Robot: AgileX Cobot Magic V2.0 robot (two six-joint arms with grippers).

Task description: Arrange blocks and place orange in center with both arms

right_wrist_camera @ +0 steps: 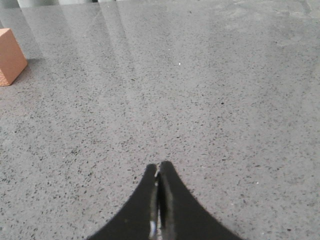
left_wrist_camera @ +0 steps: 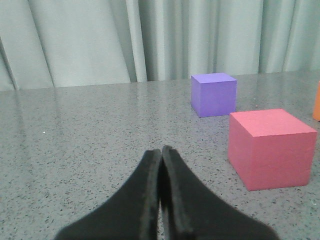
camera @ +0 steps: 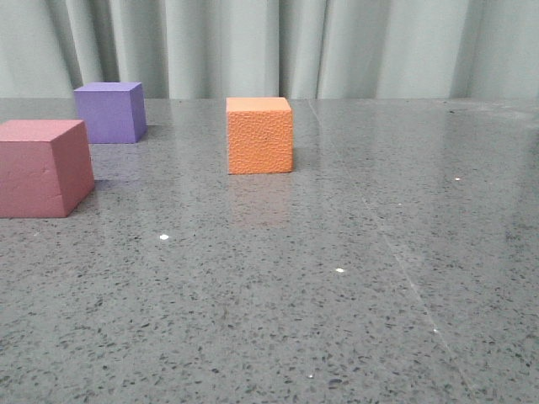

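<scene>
Front view: orange cube [camera: 259, 135] upright on the grey speckled tabletop [camera: 337, 295], just above and slightly left of frame centre; purple cube [camera: 110, 112] at upper left, near the pale curtain [camera: 337, 46]; dark pink-red cube [camera: 44, 167] at the left edge, lower than and apart from the purple one; no arm in sight. Left wrist view: left gripper [left_wrist_camera: 161, 150] at bottom centre, black fingers pressed together, pinching nothing; dark pink-red cube [left_wrist_camera: 270, 148] at right, purple cube [left_wrist_camera: 214, 94] above it, a sliver of orange cube [left_wrist_camera: 317, 102] at the right edge. Right wrist view: right gripper [right_wrist_camera: 159, 166] at bottom centre, fingers likewise pressed together and empty; corner of orange cube [right_wrist_camera: 10, 57] at upper left, well apart from the fingertips
</scene>
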